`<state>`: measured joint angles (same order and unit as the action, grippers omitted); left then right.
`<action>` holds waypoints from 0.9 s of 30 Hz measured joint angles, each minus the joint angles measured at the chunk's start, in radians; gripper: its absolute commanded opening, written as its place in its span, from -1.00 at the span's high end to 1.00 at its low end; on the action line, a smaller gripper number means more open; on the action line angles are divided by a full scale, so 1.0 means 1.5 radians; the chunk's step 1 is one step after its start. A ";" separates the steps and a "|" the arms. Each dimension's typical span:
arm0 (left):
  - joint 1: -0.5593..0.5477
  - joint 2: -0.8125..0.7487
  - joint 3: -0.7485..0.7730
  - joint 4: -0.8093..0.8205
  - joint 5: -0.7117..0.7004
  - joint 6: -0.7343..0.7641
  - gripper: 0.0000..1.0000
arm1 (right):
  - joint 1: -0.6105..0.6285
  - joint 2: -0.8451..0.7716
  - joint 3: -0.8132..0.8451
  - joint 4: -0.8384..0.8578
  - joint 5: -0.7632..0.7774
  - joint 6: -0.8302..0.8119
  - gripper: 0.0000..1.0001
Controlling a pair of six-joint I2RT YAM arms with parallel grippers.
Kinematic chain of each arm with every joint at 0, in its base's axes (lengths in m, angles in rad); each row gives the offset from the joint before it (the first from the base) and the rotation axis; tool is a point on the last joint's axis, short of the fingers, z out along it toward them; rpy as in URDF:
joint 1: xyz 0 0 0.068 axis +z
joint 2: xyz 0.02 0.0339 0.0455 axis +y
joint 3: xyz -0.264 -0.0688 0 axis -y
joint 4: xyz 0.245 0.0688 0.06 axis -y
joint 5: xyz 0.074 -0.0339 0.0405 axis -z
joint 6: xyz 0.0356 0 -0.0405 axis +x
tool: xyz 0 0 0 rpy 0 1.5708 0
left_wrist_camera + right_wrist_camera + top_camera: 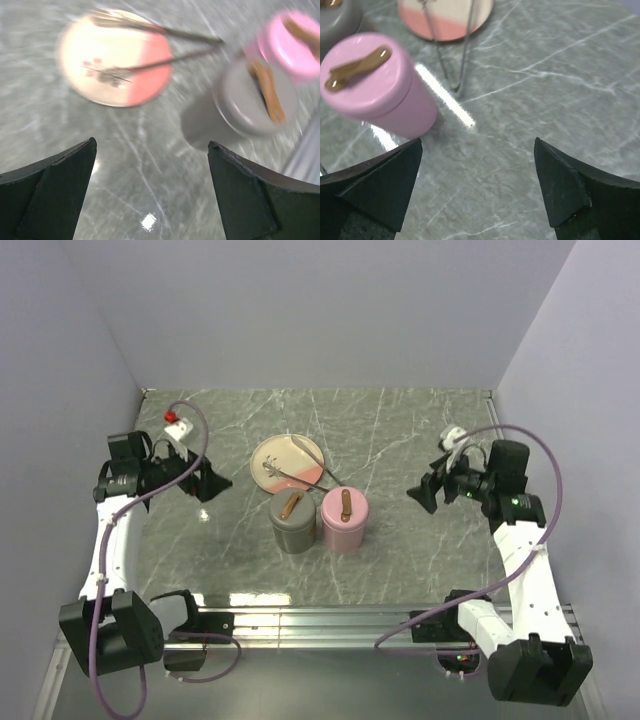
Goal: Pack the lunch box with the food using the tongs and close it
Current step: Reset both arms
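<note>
Both pincers, my left pincer (215, 485) and right pincer (420, 495), are spread wide and hold nothing, well apart from the work. Lids sit on the grey canister (293, 530) and pink canister (345, 530), and the plate (280, 452) shows only specks, so I judge packing and closing done, contents unseen. The tongs (318, 464) lie across the plate — long axis slanting toward the pink canister, joined end nearest it, tips on the plate.

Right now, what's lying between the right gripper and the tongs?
Nothing but bare marble tabletop lies between the right gripper and the tongs. The pink container stands off to the side of that stretch. The right wrist view shows it.
</note>
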<state>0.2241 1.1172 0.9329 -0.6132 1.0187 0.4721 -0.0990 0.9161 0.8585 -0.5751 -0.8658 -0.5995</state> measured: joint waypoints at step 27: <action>0.006 0.113 -0.023 0.157 -0.456 -0.349 -0.99 | -0.037 0.175 -0.020 0.092 0.408 0.337 -0.99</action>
<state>0.2333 1.2865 0.8986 -0.3771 0.3347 -0.0517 -0.1551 1.1786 0.8280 -0.4377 -0.2531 -0.0937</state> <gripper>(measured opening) 0.995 0.994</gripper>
